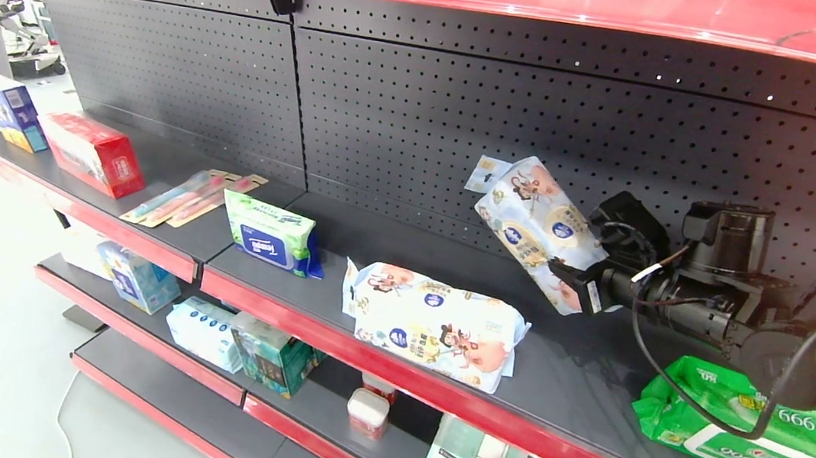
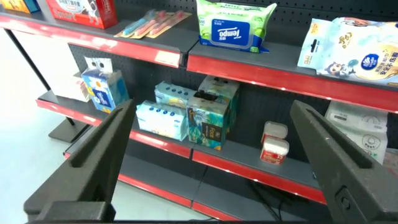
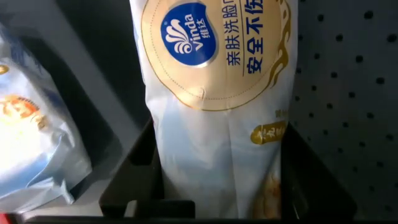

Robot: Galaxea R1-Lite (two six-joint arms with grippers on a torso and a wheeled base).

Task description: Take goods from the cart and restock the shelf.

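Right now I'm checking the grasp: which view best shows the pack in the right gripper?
Head view: the whole pack, tilted above the shelf, right gripper clamping its lower end. Right wrist view gives a close-up of its middle. Left wrist view faces lower shelves.

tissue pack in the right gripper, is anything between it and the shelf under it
Nothing visible does. The right gripper holds the tissue pack over a bare stretch of shelf, between the matching pack lying flat and the green wipes pack.
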